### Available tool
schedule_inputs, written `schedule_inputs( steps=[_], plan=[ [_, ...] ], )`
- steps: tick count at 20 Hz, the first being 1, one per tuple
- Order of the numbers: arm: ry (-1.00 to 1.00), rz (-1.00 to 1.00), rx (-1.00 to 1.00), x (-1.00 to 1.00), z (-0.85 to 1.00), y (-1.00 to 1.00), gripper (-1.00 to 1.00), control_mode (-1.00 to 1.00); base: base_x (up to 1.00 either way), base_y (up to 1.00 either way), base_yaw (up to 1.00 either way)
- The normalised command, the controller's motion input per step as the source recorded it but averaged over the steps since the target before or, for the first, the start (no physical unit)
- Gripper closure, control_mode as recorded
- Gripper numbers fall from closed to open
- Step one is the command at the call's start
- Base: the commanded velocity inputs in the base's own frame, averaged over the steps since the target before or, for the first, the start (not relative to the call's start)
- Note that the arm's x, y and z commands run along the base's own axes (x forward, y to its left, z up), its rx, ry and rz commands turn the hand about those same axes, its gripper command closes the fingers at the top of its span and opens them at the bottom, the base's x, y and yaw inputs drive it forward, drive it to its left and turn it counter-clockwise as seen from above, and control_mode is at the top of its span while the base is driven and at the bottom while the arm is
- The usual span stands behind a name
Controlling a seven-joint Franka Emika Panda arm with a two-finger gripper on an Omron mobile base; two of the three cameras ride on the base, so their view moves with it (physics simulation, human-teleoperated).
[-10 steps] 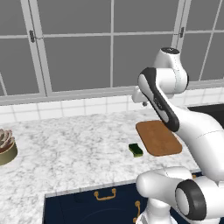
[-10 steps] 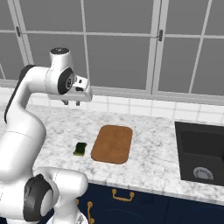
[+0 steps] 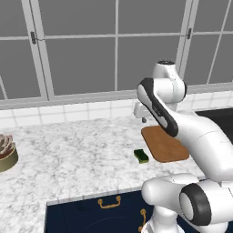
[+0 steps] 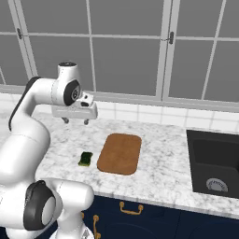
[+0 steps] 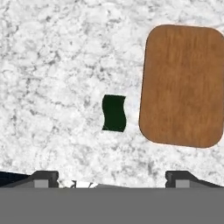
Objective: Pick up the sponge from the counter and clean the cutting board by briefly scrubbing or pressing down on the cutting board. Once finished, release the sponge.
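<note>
The sponge, a small dark green block with a yellow-green layer, lies on the marbled counter just left of the brown wooden cutting board. My gripper hangs open and empty well above the counter, almost straight above the sponge, fingers pointing down. Looking down from the hand, the sponge sits near the middle, the cutting board to its right, and both fingertips stand far apart at the bottom. From the left base, the sponge lies beside the board, which the arm partly covers.
A black sink is set into the counter at the right. An olive-green pot with a plant stands at the far left. A white tiled backsplash and large windows run behind the counter. Navy cabinets with gold handles sit below.
The hand has come down and shifted slightly left above the counter. Sponge and cutting board lie where they were.
</note>
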Motion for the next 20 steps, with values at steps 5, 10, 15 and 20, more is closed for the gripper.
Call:
schedule_inputs(
  steps=[5, 10, 15, 20],
  plan=[
    [0.28, 0.0, -0.03, 0.0, -0.74, 0.0, -1.0, -1.0, 0.0, 0.0, 0.0],
    [0.0, -0.02, 0.01, 0.01, -0.45, 0.08, -1.0, -1.0, 0.0, 0.0, 0.0],
    [0.0, -0.07, 0.0, 0.1, -0.56, 0.17, -1.0, -1.0, 0.0, 0.0, 0.0],
    [0.05, -0.04, -0.02, 0.32, -0.49, 0.0, -1.0, -1.0, 0.0, 0.0, 0.0]
  ],
)
